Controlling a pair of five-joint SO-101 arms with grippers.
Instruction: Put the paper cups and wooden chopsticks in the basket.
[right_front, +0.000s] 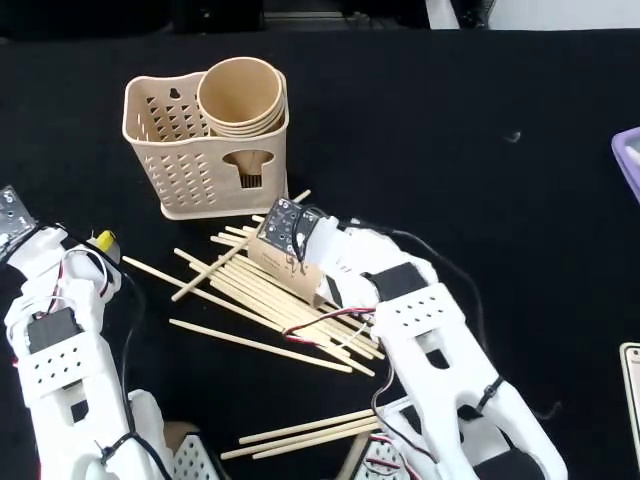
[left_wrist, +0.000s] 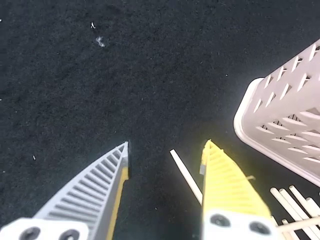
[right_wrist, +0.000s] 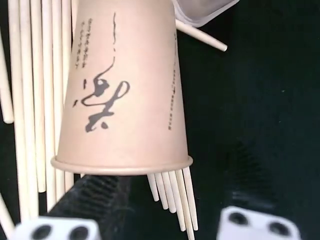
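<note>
right gripper (right_wrist: 172, 175) jaws apart, straddling the rim wall of the paper cup (right_wrist: 122, 90) lying on the wooden chopsticks (right_front: 270, 300) near the basket (right_front: 190, 170). best to pinch lightly, lift clear of sticks first. left gripper (left_wrist: 167, 145) spread, empty.

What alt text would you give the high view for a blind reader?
A beige basket on a black table holds a stack of paper cups, with wooden chopsticks scattered in front of it. The right arm is at one more paper cup over the chopsticks; the left arm stands beside the pile.
</note>
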